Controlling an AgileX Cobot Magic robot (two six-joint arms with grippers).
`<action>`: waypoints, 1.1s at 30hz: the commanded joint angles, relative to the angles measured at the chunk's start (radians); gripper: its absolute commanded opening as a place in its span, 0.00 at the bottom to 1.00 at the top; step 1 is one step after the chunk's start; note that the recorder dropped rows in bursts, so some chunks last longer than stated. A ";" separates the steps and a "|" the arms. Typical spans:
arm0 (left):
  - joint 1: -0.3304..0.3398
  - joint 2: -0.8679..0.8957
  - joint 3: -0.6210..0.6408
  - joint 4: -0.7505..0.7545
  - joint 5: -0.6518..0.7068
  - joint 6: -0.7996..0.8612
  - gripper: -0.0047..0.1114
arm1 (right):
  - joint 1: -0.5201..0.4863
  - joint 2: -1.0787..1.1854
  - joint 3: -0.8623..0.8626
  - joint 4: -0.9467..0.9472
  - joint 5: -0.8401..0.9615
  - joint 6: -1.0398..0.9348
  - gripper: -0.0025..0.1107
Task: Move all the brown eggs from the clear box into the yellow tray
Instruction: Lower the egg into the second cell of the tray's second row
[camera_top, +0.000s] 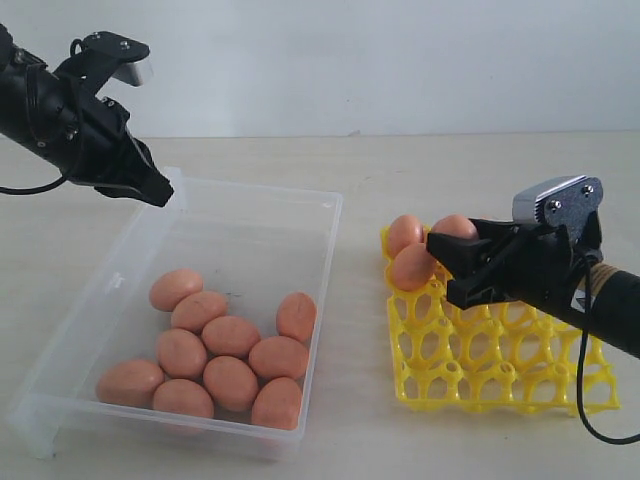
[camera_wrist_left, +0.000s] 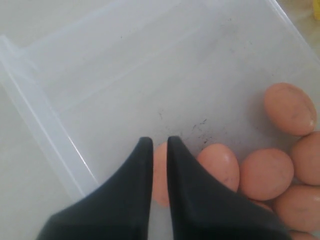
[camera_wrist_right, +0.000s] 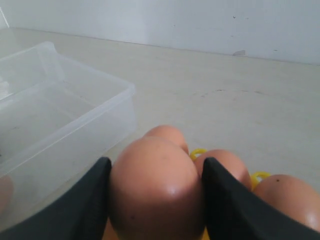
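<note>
Ten brown eggs (camera_top: 230, 336) lie clustered in the near half of the clear box (camera_top: 250, 215), most touching one another. We see the left gripper (camera_top: 160, 192) hanging above the box's far left corner, its jaws almost together and holding nothing. The right gripper (camera_top: 440, 265) grips one brown egg (camera_wrist_right: 155, 185) between its fingers (camera_wrist_right: 90, 200) over the far left part of the yellow tray (camera_top: 500, 360), which sits just beside the box on the pale table (camera_top: 360, 170). Two more eggs rest in the tray's left column beside it. The gripper's body blocks part of the far row, and the wrist view hints at perhaps a third.
</note>
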 joint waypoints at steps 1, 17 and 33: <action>0.002 -0.011 0.006 -0.016 -0.009 0.001 0.11 | -0.007 0.000 -0.044 -0.107 0.077 0.010 0.02; 0.002 -0.011 0.006 -0.016 -0.012 0.001 0.11 | -0.007 0.000 -0.055 -0.056 0.129 0.032 0.02; 0.002 -0.011 0.006 -0.016 -0.014 0.001 0.11 | -0.007 0.000 -0.055 -0.032 0.130 0.020 0.25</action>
